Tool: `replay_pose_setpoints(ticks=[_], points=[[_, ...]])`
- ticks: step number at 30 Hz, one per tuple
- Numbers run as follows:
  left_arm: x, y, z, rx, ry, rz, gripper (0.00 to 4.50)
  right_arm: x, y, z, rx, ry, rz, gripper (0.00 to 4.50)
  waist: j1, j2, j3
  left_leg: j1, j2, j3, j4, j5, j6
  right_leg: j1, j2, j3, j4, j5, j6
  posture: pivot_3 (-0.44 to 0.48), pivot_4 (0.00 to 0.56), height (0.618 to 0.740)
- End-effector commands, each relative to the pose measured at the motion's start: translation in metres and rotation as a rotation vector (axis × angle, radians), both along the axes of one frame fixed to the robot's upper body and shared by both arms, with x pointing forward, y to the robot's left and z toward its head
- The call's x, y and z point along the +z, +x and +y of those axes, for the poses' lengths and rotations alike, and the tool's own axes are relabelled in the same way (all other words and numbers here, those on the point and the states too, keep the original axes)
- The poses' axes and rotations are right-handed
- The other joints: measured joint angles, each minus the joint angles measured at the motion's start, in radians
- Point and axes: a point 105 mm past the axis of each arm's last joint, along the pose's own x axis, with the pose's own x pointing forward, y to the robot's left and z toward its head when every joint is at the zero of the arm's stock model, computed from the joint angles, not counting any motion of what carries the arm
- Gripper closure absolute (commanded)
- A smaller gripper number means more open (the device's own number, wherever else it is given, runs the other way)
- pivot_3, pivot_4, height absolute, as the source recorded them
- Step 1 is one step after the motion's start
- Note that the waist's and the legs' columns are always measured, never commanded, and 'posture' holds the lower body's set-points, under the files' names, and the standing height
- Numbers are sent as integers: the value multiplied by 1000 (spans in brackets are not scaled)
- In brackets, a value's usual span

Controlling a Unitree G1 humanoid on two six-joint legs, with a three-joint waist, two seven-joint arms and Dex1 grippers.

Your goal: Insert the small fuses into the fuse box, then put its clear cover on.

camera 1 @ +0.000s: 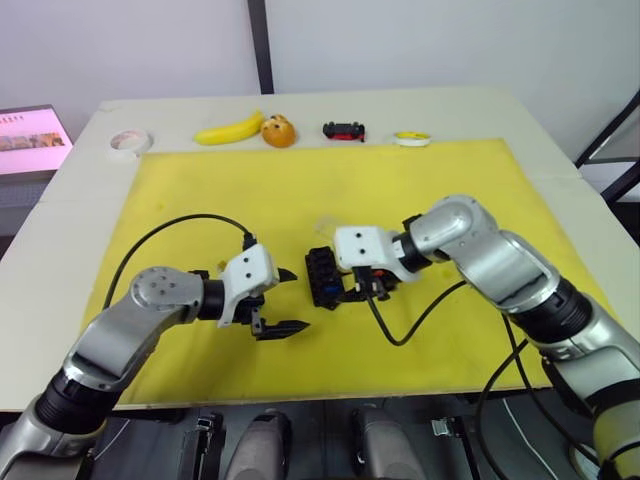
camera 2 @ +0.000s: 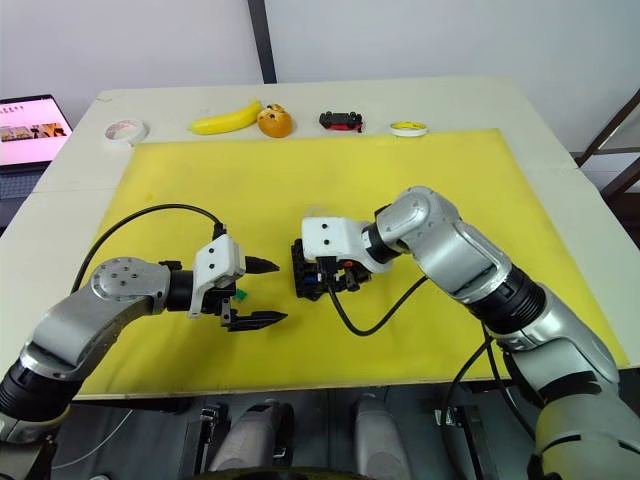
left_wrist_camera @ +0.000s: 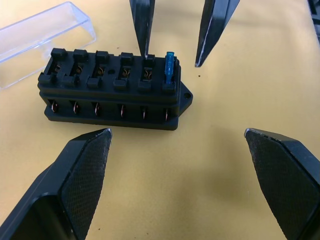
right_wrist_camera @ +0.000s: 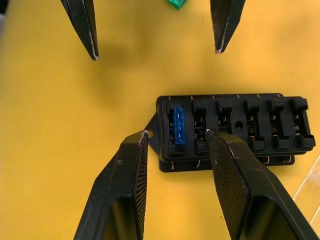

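Note:
The black fuse box [camera 1: 322,277] lies mid-mat on the yellow mat [camera 1: 300,190], and one blue fuse [left_wrist_camera: 169,64] stands in its end slot. The other slots [left_wrist_camera: 100,70] look empty. My right gripper [right_wrist_camera: 176,132] hovers open over that end, its fingertips either side of the blue fuse with a gap. To the box's left my left gripper [camera 1: 298,299] is spread open and holds nothing. A green fuse [right_wrist_camera: 176,3] lies on the mat by the left gripper. Just beyond the box rests the clear cover [left_wrist_camera: 40,37].
Along the table's far edge sit a tape roll [camera 1: 130,142], a banana [camera 1: 230,129], an orange round object [camera 1: 279,131], a black-and-red toy car [camera 1: 344,131] and a small yellow disc [camera 1: 411,139]. A lit screen [camera 1: 30,138] stands far left.

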Motion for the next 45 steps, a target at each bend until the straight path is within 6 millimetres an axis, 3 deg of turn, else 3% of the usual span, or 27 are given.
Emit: replay_pose_setpoints(ticks=[1, 5, 8, 10, 11, 26, 30, 36, 45], points=[[8, -4, -4, -21, -9, -38, 0, 34, -7, 11, 50, 162, -74, 2565, 0, 0, 0, 0, 0, 0, 0, 0, 0, 0, 0, 0, 0, 0, 0, 0, 150, 740], [9, -1, -1, -7, -15, -35, 0, 39, -8, 9, 29, 266, -80, 2565, 3, 0, 0, 0, 0, 0, 0, 0, 0, 0, 0, 0, 0, 0, 0, 0, 150, 740], [10, 0, 0, -6, -17, -34, 0, 28, -11, 5, 24, 300, -73, 3391, 13, 0, 0, 0, 0, 0, 0, 0, 0, 0, -1, 0, 0, 0, 0, 0, 150, 740], [10, 1, 0, -10, -18, -33, 0, 21, -12, 4, 17, 329, -60, 4402, 17, 0, 0, 0, 0, 0, 0, 0, 0, 0, -1, 0, 0, 0, 0, 0, 150, 740], [10, 1, 0, -11, -18, -33, 0, 19, -12, 4, 12, 345, -52, 4488, 18, 0, 0, 0, 0, 0, 1, 0, 0, 0, 0, 0, 0, 0, 0, 0, 150, 740], [9, 0, -1, -27, -12, -29, 0, -11, -1, -4, -77, 406, 19, 4488, 18, 0, 0, 0, 0, 0, 1, 0, 0, 0, 0, 0, 1, 0, 0, 0, 150, 740], [9, 0, -1, -27, -11, -31, 0, -23, -5, -7, -69, 372, 76, 4488, 19, 0, 0, 0, 0, 1, 1, 0, 0, 0, 0, 0, 1, 0, 0, 0, 150, 740], [9, 0, -2, -26, -13, -31, 0, -45, 5, -11, -110, 334, 92, 4488, 19, 0, -1, 1, -1, 1, 1, 0, 0, 1, 0, 0, 1, 0, 0, 0, 150, 740], [9, 0, -2, -19, -16, -33, 0, -61, 5, -19, -114, 264, 124, 4488, 19, -1, -1, 10, -1, 0, 0, 0, 0, 11, 0, 0, -1, 0, 0, 0, 150, 740]])
